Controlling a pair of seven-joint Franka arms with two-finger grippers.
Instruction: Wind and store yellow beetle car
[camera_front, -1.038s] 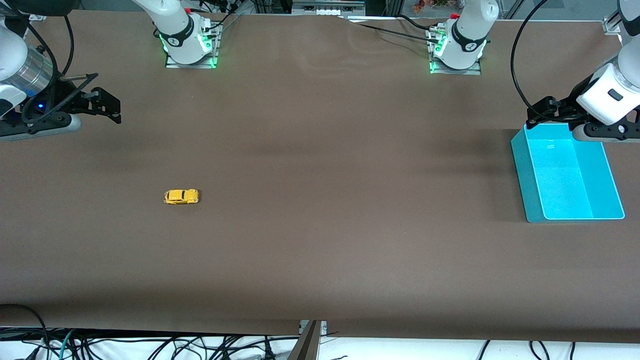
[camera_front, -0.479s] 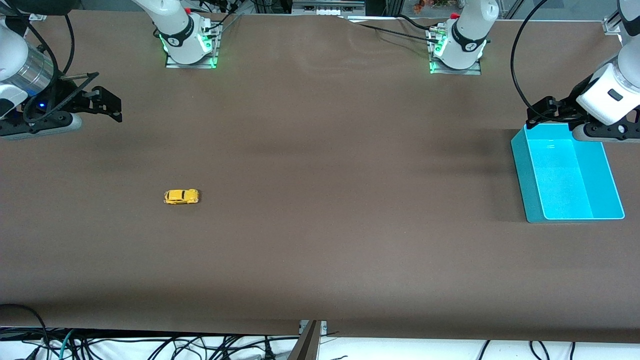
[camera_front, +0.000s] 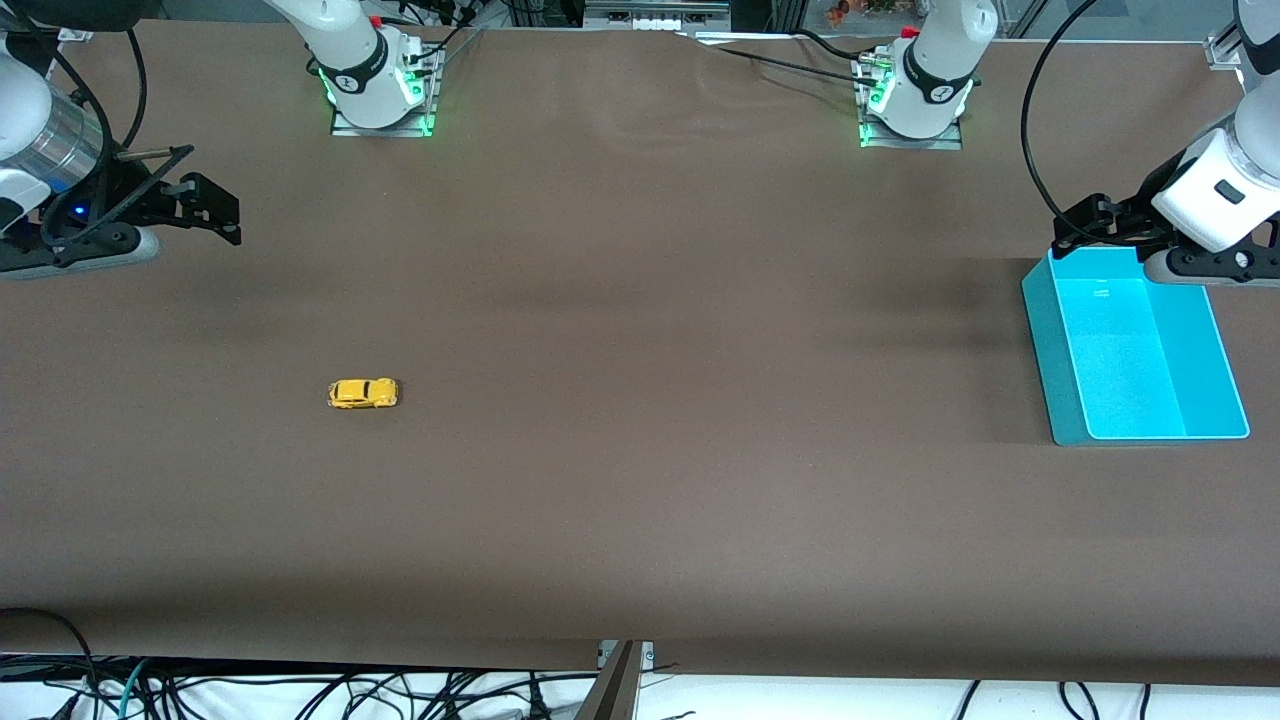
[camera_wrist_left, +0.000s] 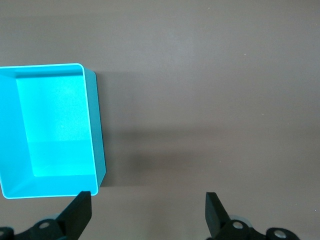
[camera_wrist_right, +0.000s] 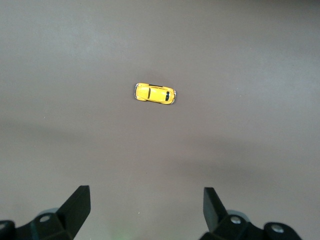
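The yellow beetle car (camera_front: 363, 393) is sitting alone on the brown desk (camera_front: 640, 500), nearest the front camera and toward the right arm's end, resting on its wheels and touched by nothing; the teal bin (camera_front: 1135, 350) is lying well apart from it at the left arm's end, looking empty. Farther up, the right pincer (camera_front: 205, 212) is hanging over bare desk near the edge, fingers (camera_wrist_right: 77, 205) spread wide and carrying nothing; its wrist view is showing the car (camera_wrist_right: 155, 93) clear between them. The left pincer (camera_front: 1085, 228) is waiting over the bin's rim, likewise wide open and empty. My read: the reach is only starting; the right arm ought to be lining its fingers across the car's narrow flanks, dropping low and closing gently so the small body is not squirting out.
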